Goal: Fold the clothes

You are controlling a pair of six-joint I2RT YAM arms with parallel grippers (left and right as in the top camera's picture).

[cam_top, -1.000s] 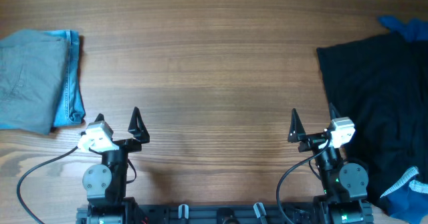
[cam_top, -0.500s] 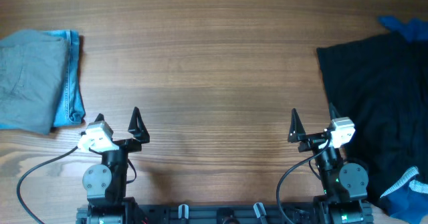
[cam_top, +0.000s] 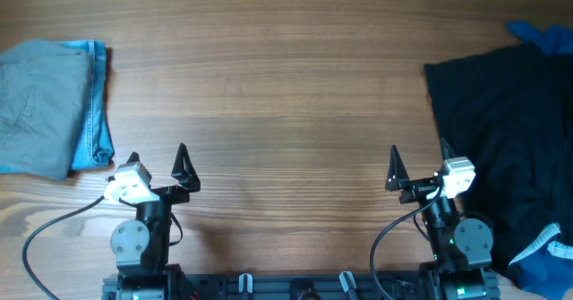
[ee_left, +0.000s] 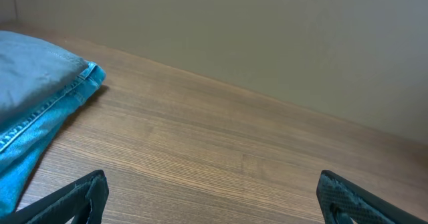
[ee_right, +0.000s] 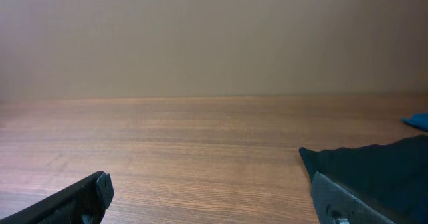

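A large black garment [cam_top: 506, 130] lies spread at the table's right side; its corner shows in the right wrist view [ee_right: 364, 167]. My right gripper [cam_top: 418, 164] is open and empty near the front edge, its right finger at the black garment's left edge. My left gripper [cam_top: 158, 158] is open and empty at the front left. A folded grey garment [cam_top: 36, 107] lies on a folded light blue one [cam_top: 97, 112] at the far left; both show in the left wrist view [ee_left: 33, 97].
A royal blue garment [cam_top: 544, 36] pokes out at the back right behind the black one. Another blue piece with white trim [cam_top: 543, 260] lies at the front right corner. The arm bases [cam_top: 295, 282] stand along the front edge.
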